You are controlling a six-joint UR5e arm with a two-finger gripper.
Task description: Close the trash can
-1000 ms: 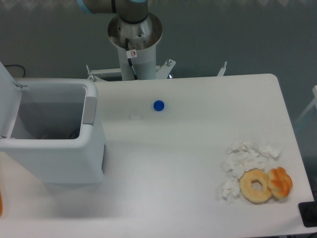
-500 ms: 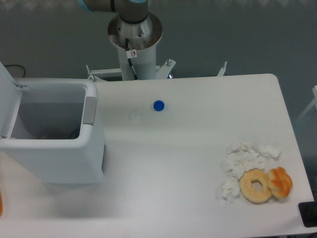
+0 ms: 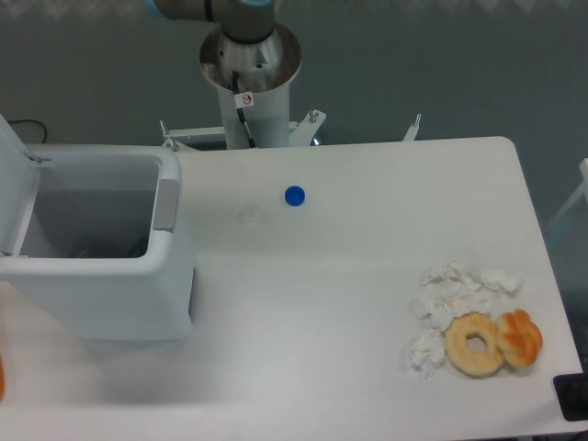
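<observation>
Trash can point(image 3: 96, 276) sits at the left end of the bench point(image 3: 349, 303), open, lid point(image 3: 14, 188) tipped up on its left side, grey latch strip point(image 3: 166, 204) on the right rim. My gripper is out of frame, so I cannot tell whether its fingers are apart or together, nor where the can lies relative to it. Only my arm's base column point(image 3: 250, 78) shows, standing behind the far edge of the bench, up and to the right of the can. Bench top is plain white with rounded corners; beyond it a dark grey floor. Count: one trash can, one blue cap point(image 3: 294, 195) near the bench middle toward the back, well apart from the can. One cluster of crumpled white tissues point(image 3: 455, 294) at the right front. One ring doughnut point(image 3: 475, 344) touching the tissues, one orange-glazed pastry point(image 3: 520, 337) right beside it, touching. Dark object point(image 3: 573, 397) cut off at the bottom right corner. Something dark lies inside the can, too dim to identify.
</observation>
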